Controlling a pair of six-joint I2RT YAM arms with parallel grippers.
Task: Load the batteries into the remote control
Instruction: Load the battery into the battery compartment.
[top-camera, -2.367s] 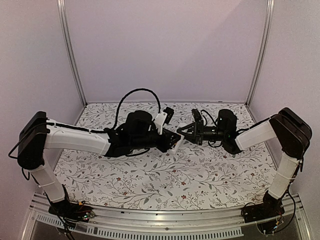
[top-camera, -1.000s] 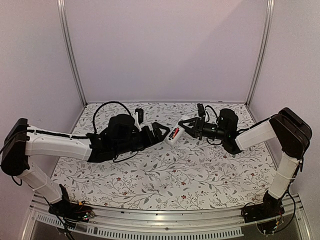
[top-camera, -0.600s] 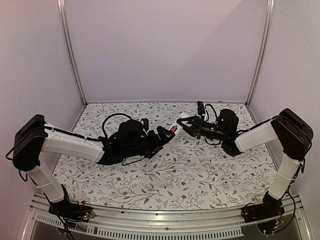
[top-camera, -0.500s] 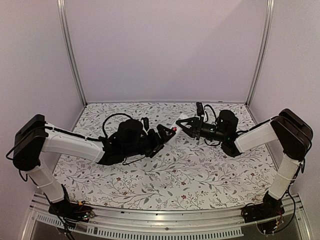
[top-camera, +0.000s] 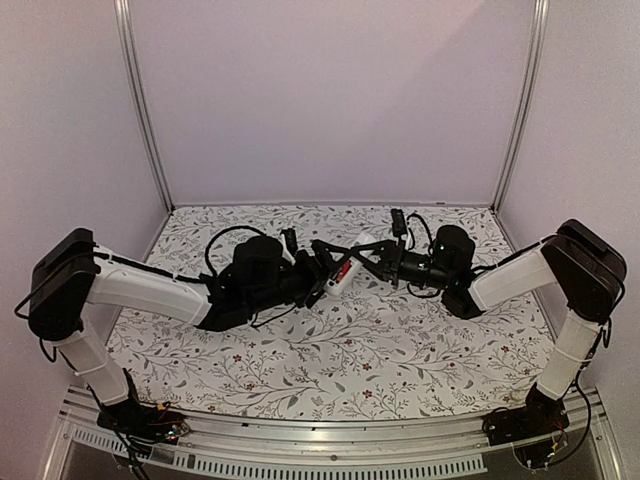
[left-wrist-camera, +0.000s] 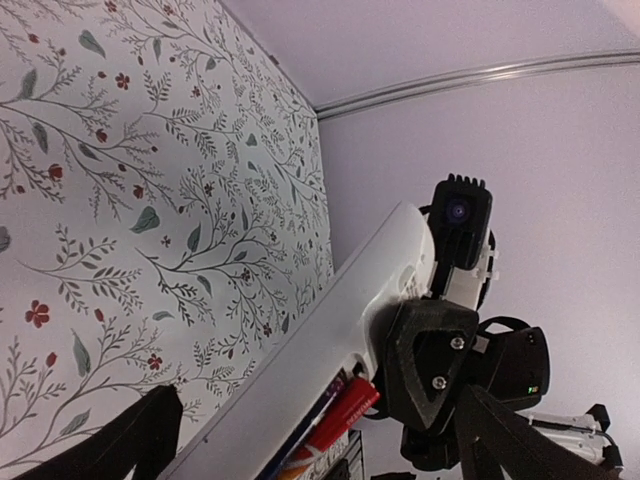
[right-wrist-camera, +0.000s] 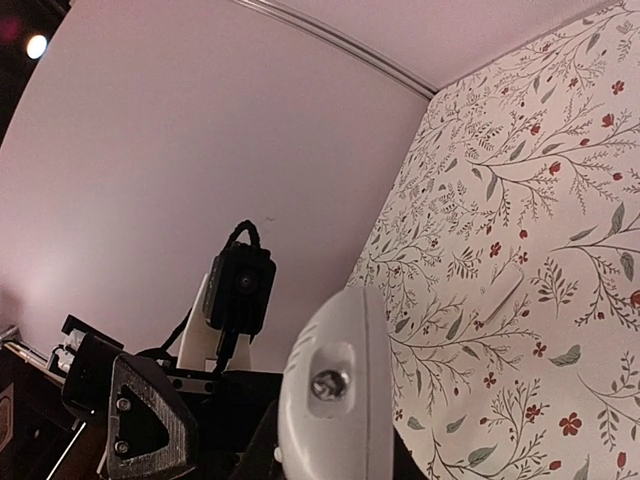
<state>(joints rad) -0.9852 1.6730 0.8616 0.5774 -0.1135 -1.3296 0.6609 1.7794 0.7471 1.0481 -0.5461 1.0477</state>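
The white remote control (top-camera: 347, 268) hangs above the middle of the table, with my right gripper (top-camera: 368, 257) shut on its far end. A red battery (top-camera: 345, 267) lies in its open back. In the left wrist view the remote (left-wrist-camera: 330, 330) runs diagonally, with the red battery (left-wrist-camera: 345, 415) in the bay and a dark slim shape beside it that I cannot identify. My left gripper (top-camera: 324, 266) is open, and its fingers stand wide on either side of the remote's near end (left-wrist-camera: 318, 405). The right wrist view shows the remote's rounded end (right-wrist-camera: 335, 390) close up.
A floral cloth (top-camera: 330, 350) covers the table, with walls on three sides and metal posts (top-camera: 140, 110) at the back corners. A small pale sliver (right-wrist-camera: 500, 298) lies flat on the cloth beyond the remote. Both arms meet over the table's far middle.
My left gripper has shifted a little at the remote, and its open fingers now straddle it. The right gripper has kept its hold and shifted the remote slightly.
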